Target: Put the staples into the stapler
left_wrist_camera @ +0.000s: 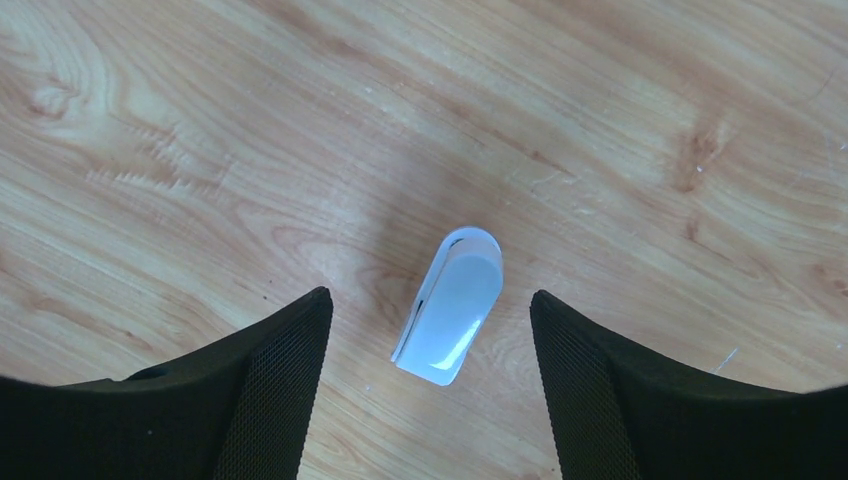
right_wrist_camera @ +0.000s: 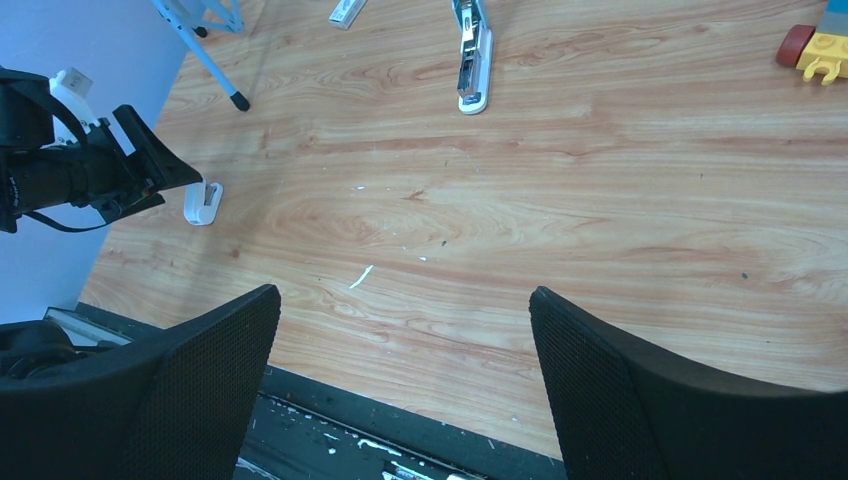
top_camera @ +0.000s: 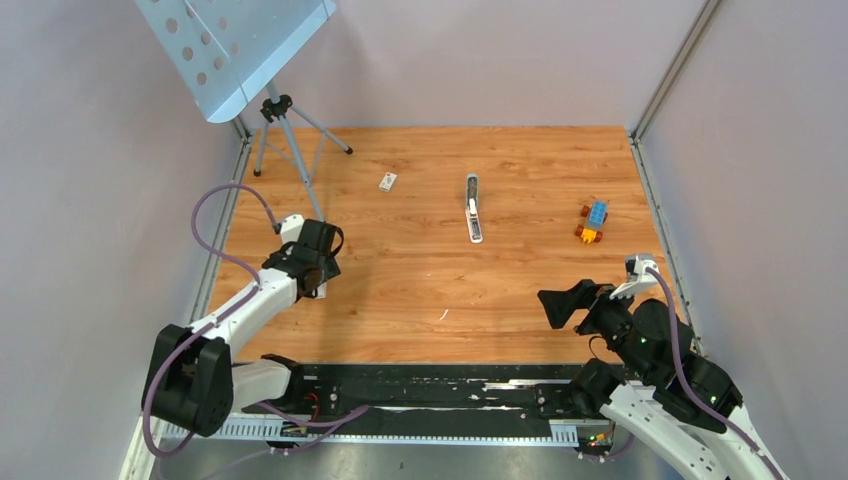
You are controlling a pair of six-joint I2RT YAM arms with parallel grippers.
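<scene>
The stapler (top_camera: 473, 207) lies opened out lengthwise at the far middle of the wooden table; the right wrist view shows its pale blue top, metal channel and white base (right_wrist_camera: 470, 70). I see no silvery staples block in any view. My left gripper (top_camera: 320, 287) is open at the left and hangs over a small rounded white and pale-blue piece (left_wrist_camera: 450, 305), which lies between the fingers without touching them; that piece also shows in the right wrist view (right_wrist_camera: 203, 203). My right gripper (top_camera: 560, 305) is open and empty above the near right of the table (right_wrist_camera: 405, 292).
A small white box (top_camera: 388, 181) lies left of the stapler. A colourful toy-brick block (top_camera: 592, 222) sits at the far right. A tripod (top_camera: 288, 135) with a perforated blue plate (top_camera: 235, 45) stands at the far left. A white sliver (top_camera: 443, 315) lies near the middle.
</scene>
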